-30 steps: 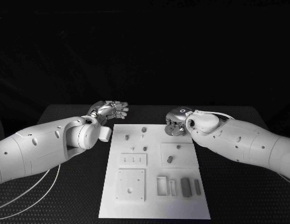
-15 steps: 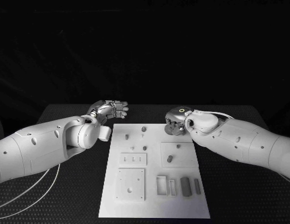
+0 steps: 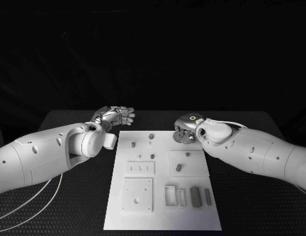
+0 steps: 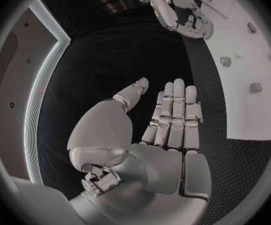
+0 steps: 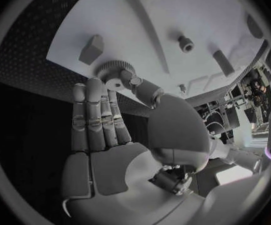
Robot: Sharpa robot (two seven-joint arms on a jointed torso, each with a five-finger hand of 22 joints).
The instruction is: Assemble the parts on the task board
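Where fingers [image 5: 104, 107] pinch gear [image 5: 113, 71]; task board [image 5: 173, 15] beneath

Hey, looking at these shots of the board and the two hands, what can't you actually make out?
- Head view: the right hand hangs over the task board at its far corner; the forearm hides its palm.
- Right wrist view: whether the fingers grip the gear-like part or only touch it is unclear.
- Head view: the left hand is too small to read; the left wrist view shows it open.
- Head view: the small far pegs are too small to identify.
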